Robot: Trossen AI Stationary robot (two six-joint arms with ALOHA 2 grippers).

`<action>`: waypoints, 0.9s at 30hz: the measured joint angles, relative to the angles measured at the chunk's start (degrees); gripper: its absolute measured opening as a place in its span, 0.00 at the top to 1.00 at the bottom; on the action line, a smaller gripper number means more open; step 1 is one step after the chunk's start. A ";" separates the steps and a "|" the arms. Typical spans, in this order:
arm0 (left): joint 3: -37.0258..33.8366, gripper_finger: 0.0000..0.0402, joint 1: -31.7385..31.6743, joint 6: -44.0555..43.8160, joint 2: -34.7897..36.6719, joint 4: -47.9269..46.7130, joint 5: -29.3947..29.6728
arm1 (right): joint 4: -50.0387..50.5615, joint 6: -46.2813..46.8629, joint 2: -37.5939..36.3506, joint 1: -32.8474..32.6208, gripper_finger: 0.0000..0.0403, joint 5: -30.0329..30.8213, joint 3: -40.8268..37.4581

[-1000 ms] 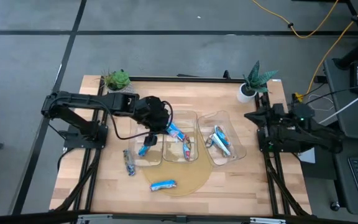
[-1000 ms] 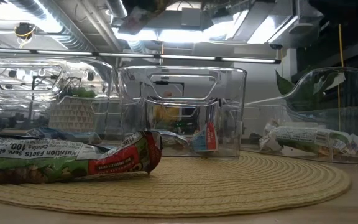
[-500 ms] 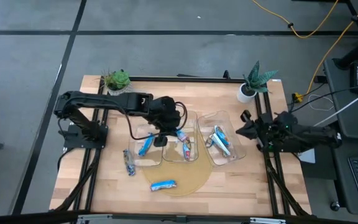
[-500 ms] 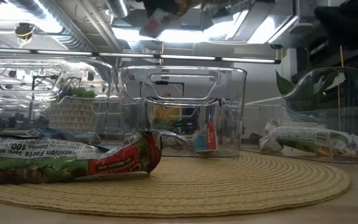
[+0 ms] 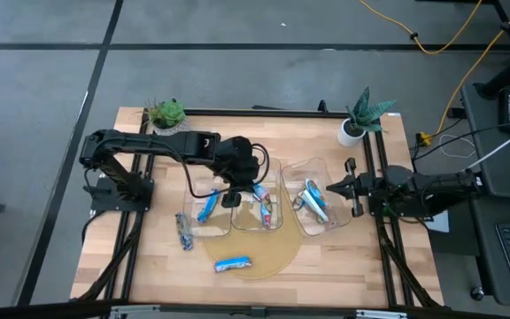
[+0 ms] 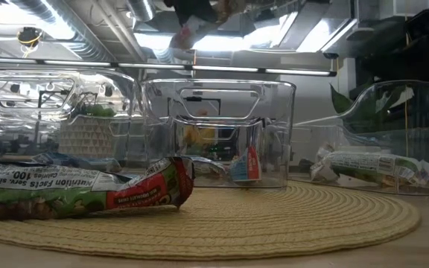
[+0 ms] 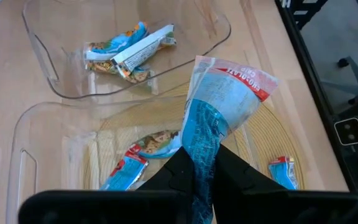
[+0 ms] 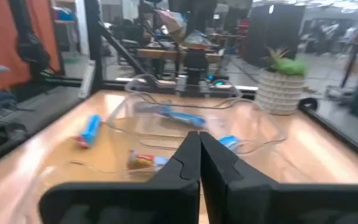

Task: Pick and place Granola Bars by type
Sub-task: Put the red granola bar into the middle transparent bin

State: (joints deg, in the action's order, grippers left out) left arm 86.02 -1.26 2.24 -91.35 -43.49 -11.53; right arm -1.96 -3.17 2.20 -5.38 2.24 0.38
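My left gripper (image 5: 242, 184) hangs over the middle clear bin (image 5: 277, 168), shut on a blue-and-white granola bar (image 7: 219, 93) with a red end stripe. Other bars lie in the left bin (image 5: 206, 206), the middle bin (image 5: 266, 211) and the right bin (image 5: 312, 199). One rests on the wood (image 5: 184, 230) and one on the round woven mat (image 5: 233, 263). My right gripper (image 5: 337, 188) is shut and level at the table's right edge, beside the right bin, holding nothing. My left gripper pinches one end of the bar's wrapper (image 7: 199, 146) between its two fingers. The fingers slant down from the table's left, and the bar runs on past them in line with them. It is lifted clear, its free red-striped end (image 7: 241, 71) above the middle bin.
Three clear bins stand side by side across the mat (image 5: 277, 257). Two potted plants stand at the far edge, one left (image 5: 166, 113) and one right (image 5: 361, 115). In the low view a green-and-red wrapped bar (image 6: 80, 190) lies on the mat in front of the bins.
My left gripper has carried the bar toward the table's right, from above the left bin to above the middle bin, still shut on it. My right arm has sunk and swung round; its shut gripper now points level toward the right bin.
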 joint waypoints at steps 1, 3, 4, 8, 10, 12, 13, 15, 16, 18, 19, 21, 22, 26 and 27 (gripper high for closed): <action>0.00 0.94 -0.02 -0.08 0.00 -0.04 0.00 | 0.00 -0.13 0.00 0.07 0.99 0.21 0.01; 0.00 0.94 -0.02 -0.02 0.00 -0.02 0.00 | 0.00 -0.16 0.00 0.33 0.99 0.26 0.00; 0.00 0.94 -0.02 0.00 0.00 -0.02 0.02 | 0.00 -0.34 0.04 0.52 0.99 0.26 0.00; 0.00 0.94 -0.25 0.36 -0.20 -0.02 -0.06 | 0.00 -1.53 0.07 1.72 0.99 0.26 0.00; -0.02 0.94 -0.50 0.46 -0.65 -0.36 -0.22 | 0.00 0.02 0.07 2.37 0.98 0.26 0.00; -0.24 0.94 -0.79 0.74 -1.57 -0.32 -0.31 | -0.02 1.20 0.04 2.80 0.97 0.25 0.01; -0.25 0.94 -0.92 0.99 -2.27 -0.10 -0.39 | -0.01 1.18 0.04 2.93 0.96 0.25 0.01; -0.35 0.94 -1.39 1.84 -3.98 -1.24 -0.62 | -0.02 0.53 0.09 3.19 0.96 0.24 0.00; -0.35 0.94 -1.66 2.25 -4.94 -0.76 -1.10 | -0.02 -0.07 0.16 3.25 0.96 0.23 0.00; -0.35 0.94 -2.61 3.23 -6.69 -0.41 -3.57 | -0.04 -0.28 0.17 3.25 0.97 0.20 0.00; -0.35 0.94 -2.91 3.50 -7.49 -0.19 -4.78 | -0.07 -0.21 0.25 3.25 0.97 0.22 0.01; -0.35 0.94 -3.75 4.34 -9.28 0.94 -7.17 | 0.02 0.91 0.28 3.25 0.98 0.17 0.00; -0.35 0.94 -3.99 4.79 -10.08 0.98 -7.70 | -0.02 1.74 0.28 3.25 0.98 0.13 0.01; -0.35 0.94 -5.22 6.88 -12.21 2.81 -7.49 | 0.00 2.78 0.28 3.24 0.96 0.11 0.00; -0.33 0.94 -5.66 7.18 -12.83 3.44 -7.40 | 0.00 2.80 0.28 3.23 0.95 0.11 0.02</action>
State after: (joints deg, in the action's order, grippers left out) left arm 85.69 -6.92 9.42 -104.18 -40.04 -18.93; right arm -1.96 -0.37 2.48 -2.15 2.35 0.40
